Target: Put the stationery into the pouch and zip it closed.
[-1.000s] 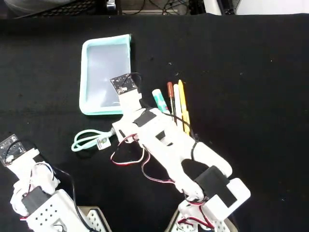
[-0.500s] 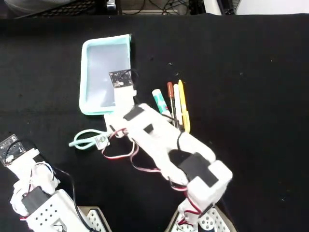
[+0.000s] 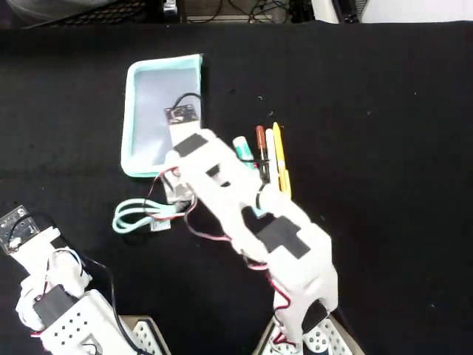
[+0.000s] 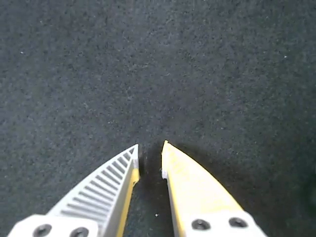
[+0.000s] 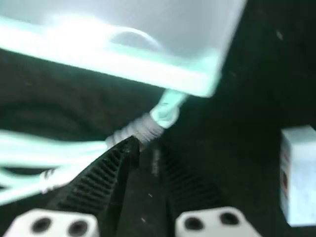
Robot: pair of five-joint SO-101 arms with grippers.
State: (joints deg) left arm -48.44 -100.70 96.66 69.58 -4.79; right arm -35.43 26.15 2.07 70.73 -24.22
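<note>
While the left gripper [image 4: 150, 152] hangs low over the black cloth-covered table [image 3: 384, 148] at the near left of the high view, its ribbed white finger [image 4: 111, 180] and yellow finger [image 4: 190, 185] are drawn almost together. Only a thin slit is left between the tips. Nothing is held in it, and nothing but bare cloth lies beneath.

Further right, a looped mint-green cord strap [image 3: 137, 217] lies flat on the cloth. Just beyond it is the translucent rectangular pouch with mint-green edging [image 3: 148, 89], lying flat with its long side running away from the arms. The strap joins the pouch's near corner through a short white ribbed connector [image 5: 143, 129] and a small mint tab [image 5: 168, 111].

The right gripper [image 5: 143, 148] is down at that corner, its tip right against the white connector, with the strap trailing off beside it. Whether it is clamped on the connector or merely touching it cannot be told. The right arm [image 3: 244, 214] reaches diagonally across the table to that spot, and its wrist overlaps the pouch's near half.

To the right of the pouch, the stationery lies outside it on the cloth, side by side and partly under the arm: a short white stick with a mint-green band [image 3: 242, 149], a slim red-brown pen [image 3: 260, 140], a white pen [image 3: 270, 151] and a yellow pen [image 3: 281, 168].
</note>
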